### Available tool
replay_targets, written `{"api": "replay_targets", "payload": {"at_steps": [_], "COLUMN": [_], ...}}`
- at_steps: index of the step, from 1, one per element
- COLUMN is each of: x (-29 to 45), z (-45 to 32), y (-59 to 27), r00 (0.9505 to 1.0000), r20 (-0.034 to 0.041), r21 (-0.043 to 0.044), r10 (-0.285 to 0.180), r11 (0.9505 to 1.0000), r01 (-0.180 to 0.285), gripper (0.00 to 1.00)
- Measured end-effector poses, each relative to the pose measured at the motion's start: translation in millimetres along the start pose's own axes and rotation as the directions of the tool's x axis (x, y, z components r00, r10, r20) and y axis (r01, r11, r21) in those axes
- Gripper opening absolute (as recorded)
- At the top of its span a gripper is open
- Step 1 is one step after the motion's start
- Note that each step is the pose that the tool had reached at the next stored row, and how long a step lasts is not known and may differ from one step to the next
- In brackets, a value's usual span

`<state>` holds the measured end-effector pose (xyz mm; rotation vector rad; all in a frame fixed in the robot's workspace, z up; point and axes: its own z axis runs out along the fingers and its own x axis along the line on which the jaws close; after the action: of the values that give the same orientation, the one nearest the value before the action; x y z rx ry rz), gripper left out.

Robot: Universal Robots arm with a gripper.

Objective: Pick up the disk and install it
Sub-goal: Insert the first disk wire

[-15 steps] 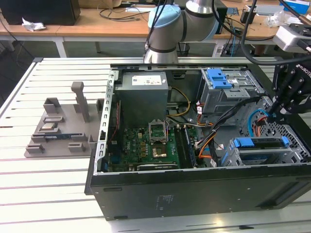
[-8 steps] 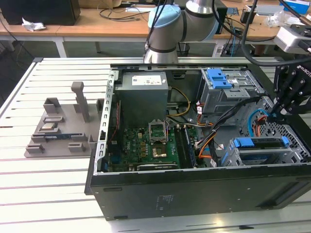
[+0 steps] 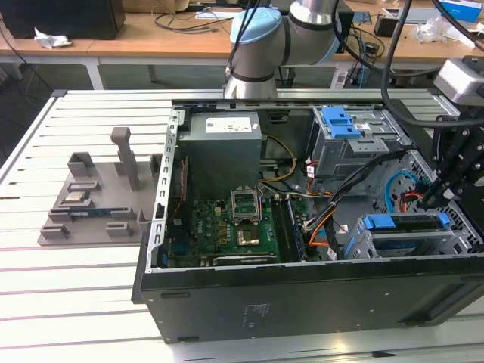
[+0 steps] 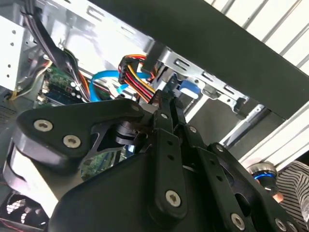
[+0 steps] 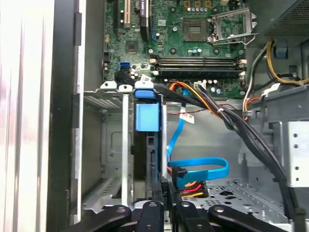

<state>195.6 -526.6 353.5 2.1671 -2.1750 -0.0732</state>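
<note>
The disk (image 3: 402,224), framed by a blue bracket, lies in the drive cage (image 3: 363,246) at the near corner of the open computer case, on the exterior view's right. In the first wrist view the disk (image 5: 146,116) shows edge-on between the cage's metal rails. My gripper (image 3: 437,198) hangs just above the end of the disk nearest the case's side wall. In both wrist views its black fingers come together to a point. In the second wrist view the gripper (image 4: 167,99) ends right beside the blue bracket tab (image 4: 186,89). In the first wrist view the gripper (image 5: 163,189) sits by the disk's edge, and nothing shows between the fingers.
A grey power supply (image 3: 224,140) and the motherboard (image 3: 227,227) fill the case's left half. An upper drive cage carries a blue latch (image 3: 340,121). Orange, black and blue cables (image 5: 198,169) run close to the disk. A grey parts fixture (image 3: 98,197) sits on the table. A striped sleeve (image 4: 294,188) is nearby.
</note>
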Motion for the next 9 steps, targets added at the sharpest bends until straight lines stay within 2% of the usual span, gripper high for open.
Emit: {"api": "replay_targets", "payload": {"at_steps": [3,9], "x": [1.6,2.4], "z": [4.0,8.4], "y": [3.2,3.9], "r00": [1.0,1.0], "r20": [-0.0002,-0.0003], "r21": [0.0001,0.0001], "r10": [-0.002,-0.003], "r11": [1.0,1.0], "r01": [0.002,0.003], "gripper": [0.17,0.17]}}
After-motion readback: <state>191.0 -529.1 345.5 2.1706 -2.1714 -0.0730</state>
